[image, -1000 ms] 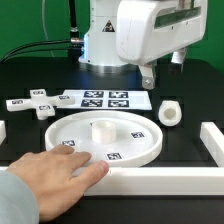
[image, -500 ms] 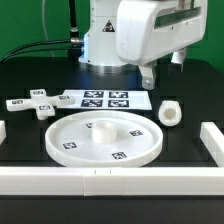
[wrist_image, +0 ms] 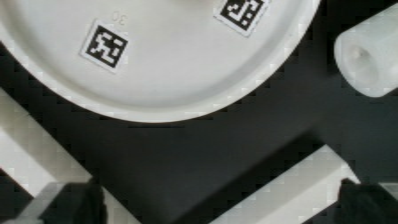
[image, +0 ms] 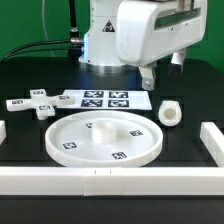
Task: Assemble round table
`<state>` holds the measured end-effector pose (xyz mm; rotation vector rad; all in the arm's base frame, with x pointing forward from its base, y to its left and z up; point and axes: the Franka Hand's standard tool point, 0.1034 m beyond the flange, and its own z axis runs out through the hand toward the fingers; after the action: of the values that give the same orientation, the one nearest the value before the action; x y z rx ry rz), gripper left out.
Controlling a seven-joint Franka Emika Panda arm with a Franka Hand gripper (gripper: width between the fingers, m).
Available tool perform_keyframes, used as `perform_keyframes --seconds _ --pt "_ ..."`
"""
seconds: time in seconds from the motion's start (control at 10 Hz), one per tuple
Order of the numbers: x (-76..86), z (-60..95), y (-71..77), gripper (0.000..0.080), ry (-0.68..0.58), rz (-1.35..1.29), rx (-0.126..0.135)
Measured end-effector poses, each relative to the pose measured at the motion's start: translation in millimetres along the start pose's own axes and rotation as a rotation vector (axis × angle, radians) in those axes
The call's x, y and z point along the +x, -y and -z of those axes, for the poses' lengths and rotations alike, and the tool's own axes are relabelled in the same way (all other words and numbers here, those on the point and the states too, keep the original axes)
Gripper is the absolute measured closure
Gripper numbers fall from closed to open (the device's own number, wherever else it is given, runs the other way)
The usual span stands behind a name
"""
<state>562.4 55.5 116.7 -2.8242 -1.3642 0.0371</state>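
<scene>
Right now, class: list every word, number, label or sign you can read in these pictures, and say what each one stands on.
Words, letters, numbers, brand names: none can be read anywhere.
Signs: a triangular warning sticker on the robot arm, and black-and-white square tags, patterns without any text, on the round disc, the cross-shaped piece and the marker board.

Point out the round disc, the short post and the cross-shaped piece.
round disc (image: 92, 142): exterior view, on its flat top face.
short post (image: 171, 113): exterior view, on its side wall.
cross-shaped piece (image: 38, 104): exterior view, where its four arms meet.
</scene>
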Motion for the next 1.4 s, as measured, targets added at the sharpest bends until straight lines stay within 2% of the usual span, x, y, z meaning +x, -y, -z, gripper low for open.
perform_keyframes --seconds 0.1,0.2,0.3,0.5,0.6,1.0,1.4 --pt "-3.6 -2.2 -2.5 0.015 0.002 0.006 0.002" --pt "-23.9 -14.6 -18.9 0.015 -0.005 0.134 0.018" --pt "-43.1 -28.1 -35.6 0.015 -0.014 0.101 0.011" --pt "-66.4 -55.0 -48.4 0.015 -0.022 0.144 0.014" --pt "-77.1 -68.2 -52.8 0.015 -0.018 0.151 0.027" --pt "-84.0 -80.1 -48.7 0.015 -0.013 0.142 0.041" --pt "-84.9 -87.9 -35.7 0.015 -0.008 0.129 0.05"
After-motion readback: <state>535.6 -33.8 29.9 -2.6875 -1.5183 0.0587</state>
